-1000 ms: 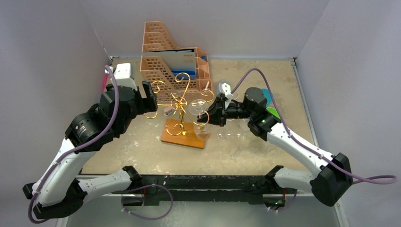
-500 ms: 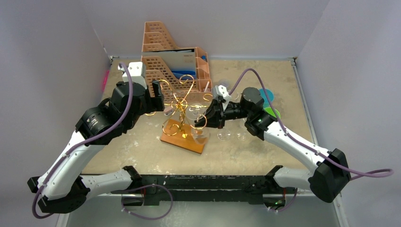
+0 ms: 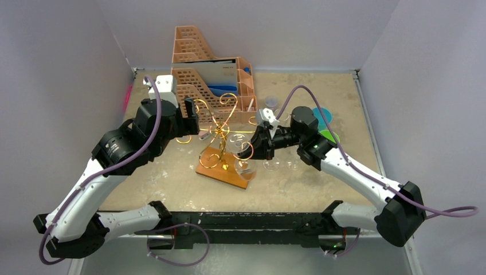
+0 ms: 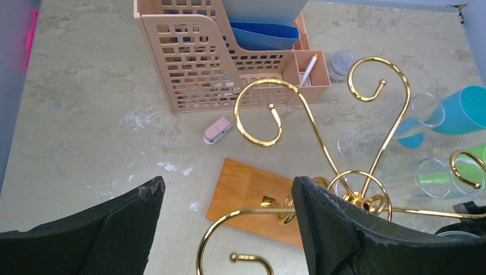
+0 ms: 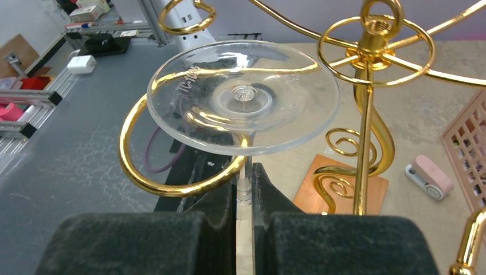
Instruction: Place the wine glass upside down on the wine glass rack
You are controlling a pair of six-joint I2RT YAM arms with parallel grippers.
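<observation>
— What has changed over the last second?

— The left arm has edged in toward the gold wire wine glass rack (image 3: 213, 171) with its curled scroll arms. The right gripper (image 5: 243, 180) has sunk toward the near edge, and the rack's brown wooden base has turned a little on the mottled beige table (image 3: 172, 186).

— Where is the clear wine glass (image 5: 240, 103)?

— Upside down, at about four o'clock from the rack's post as seen from above. The right gripper's fingers are clamped on its stem, and its round foot is on top, just over a gold curl. I cannot tell whether the foot bears on the wire. In the wrist view the bowl is hidden beneath the fingers, and from overhead it is only a faint shine.

— And the left gripper (image 4: 226, 180)?

— It is at ten o'clock with its fingers spread wide and one gold arm passing between them. One finger covers part of the hub, so contact there cannot be judged.

— Farther back?

— A small pink-and-white object (image 4: 218, 130) lies just behind the base. At three o'clock are teal and green plastic cups (image 4: 464, 109), partly cut off, with clear glassware beside them that is hard to pick out. At twelve o'clock stands a peach perforated plastic file organizer (image 4: 195, 63) holding blue folders (image 4: 263, 35).
</observation>
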